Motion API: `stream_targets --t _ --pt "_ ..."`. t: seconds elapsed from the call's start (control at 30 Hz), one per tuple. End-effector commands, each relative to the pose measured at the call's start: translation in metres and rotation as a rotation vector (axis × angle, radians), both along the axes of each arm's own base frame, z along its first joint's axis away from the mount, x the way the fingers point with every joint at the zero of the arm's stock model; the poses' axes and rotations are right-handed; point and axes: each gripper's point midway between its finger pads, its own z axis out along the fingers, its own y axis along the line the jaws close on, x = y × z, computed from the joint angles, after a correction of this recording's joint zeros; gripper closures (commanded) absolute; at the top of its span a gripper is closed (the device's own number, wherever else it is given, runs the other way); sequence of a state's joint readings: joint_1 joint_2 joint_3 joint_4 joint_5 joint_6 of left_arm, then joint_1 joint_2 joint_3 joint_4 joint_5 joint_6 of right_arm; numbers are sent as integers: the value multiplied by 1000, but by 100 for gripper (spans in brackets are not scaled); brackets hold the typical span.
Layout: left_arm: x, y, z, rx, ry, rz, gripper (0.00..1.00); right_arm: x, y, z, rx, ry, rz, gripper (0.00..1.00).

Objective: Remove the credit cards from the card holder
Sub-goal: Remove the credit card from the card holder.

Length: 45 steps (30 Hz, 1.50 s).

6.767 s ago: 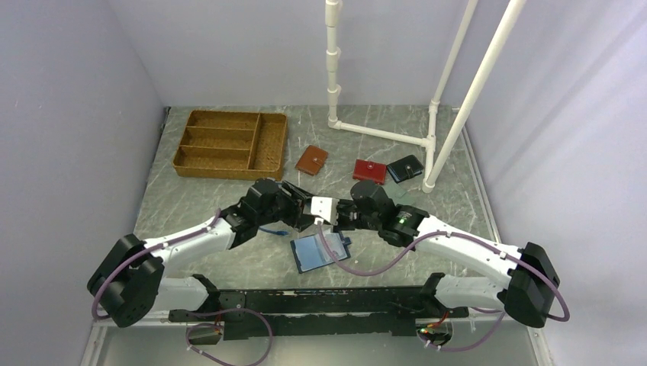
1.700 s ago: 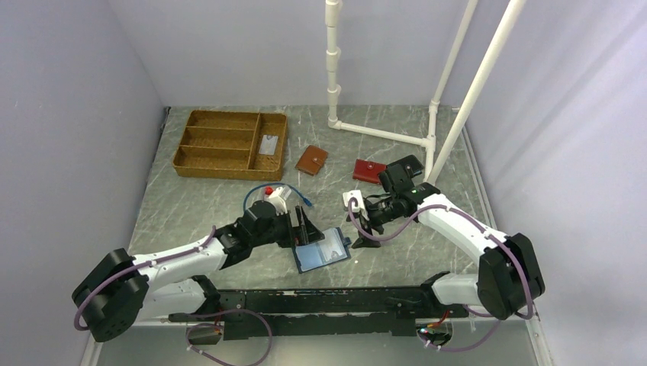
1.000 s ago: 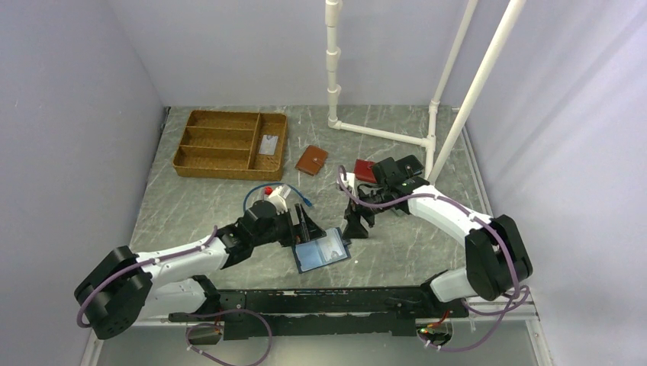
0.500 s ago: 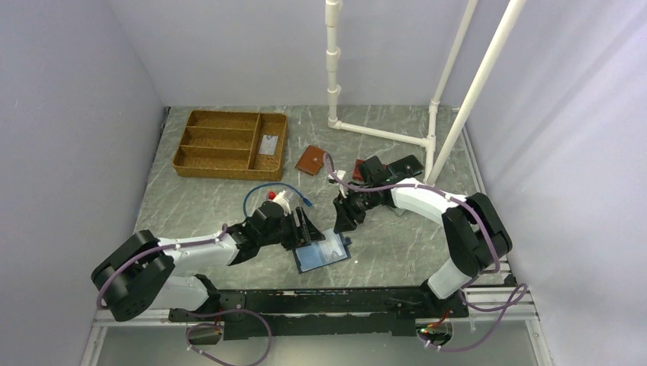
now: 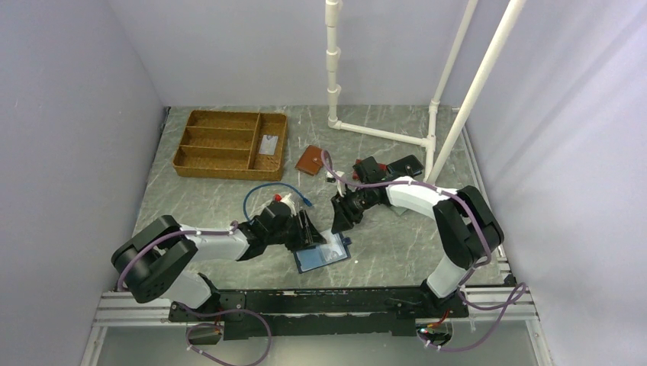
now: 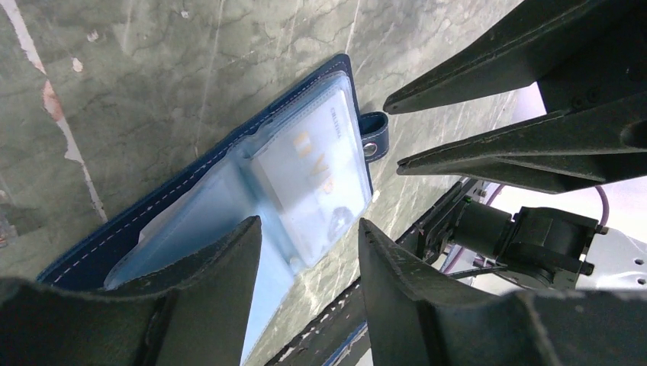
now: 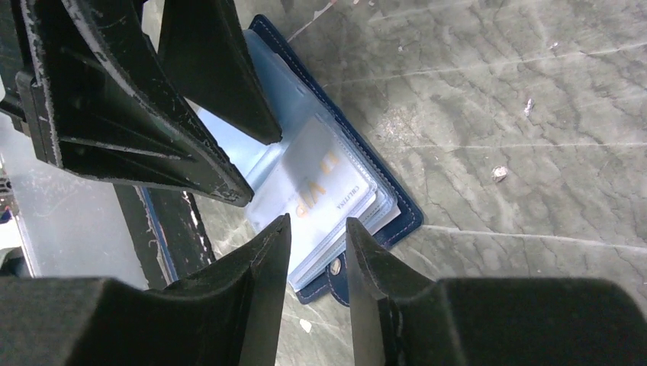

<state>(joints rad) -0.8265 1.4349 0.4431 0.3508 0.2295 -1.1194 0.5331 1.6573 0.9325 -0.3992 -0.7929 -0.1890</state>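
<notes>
**Card holder:** small navy blue leather bifold wallet with a snap tab (image 5: 322,254). It lies open and flat on the grey marbled table (image 5: 183,200), glossy clear-blue sleeves facing up.

**Credit cards:** one pale rectangular card with orange lettering (image 6: 313,164) sits inside the card holder's top sleeve. Any cards beneath it cannot be counted.

**Left fingers** (image 6: 217,282): low over the card holder's left half, partly apart, nothing between them.

**Right fingers** (image 7: 259,267): over the card holder's tab side, tips aimed at the lettered card. The gap is narrow and they hold nothing.

**Beyond the card holder:** a tan-brown leather wallet (image 5: 308,160). Farther left of that is a woven brown divided tray (image 5: 221,142), with one pale card (image 5: 268,145) in its end compartment.

**Step in hand:** judged to be the approach for drawing the next card out.

**Next move calls for:** one set of fingers pinning the card holder down while the other pinches the card's exposed edge and slides it along the sleeve.
</notes>
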Motion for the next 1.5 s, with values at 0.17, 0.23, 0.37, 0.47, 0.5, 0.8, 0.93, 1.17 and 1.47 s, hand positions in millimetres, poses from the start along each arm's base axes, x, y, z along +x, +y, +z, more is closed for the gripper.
stream_targets --t 0.17,0.23,0.37,0.47,0.5,0.8,0.93,1.17,1.47 --pt "7 -9 11 -13 -16 0 45 7 17 4 38 36 -9 65" --pt "7 -9 8 -8 -9 -1 45 8 17 1 30 40 -15 65" --pt "6 -11 5 -2 1 -7 45 8 17 -2 21 55 -24 65" --pt "7 -12 2 8 9 -6 45 8 18 -4 17 66 -27 65" --pt "6 -11 -1 14 16 -4 45 7 17 -6 11 74 -30 65" --pt "5 -9 -14 48 44 4 60 12 12 -21 -54 82 -66 65" --pt "6 -6 -20 73 55 12 66 13 11 -25 -71 84 -71 64" --pt "6 -1 -30 111 74 31 85 11 12 -23 -72 84 -59 60" --pt "5 3 -42 144 94 47 100 11 12 -25 -91 66 -41 53"
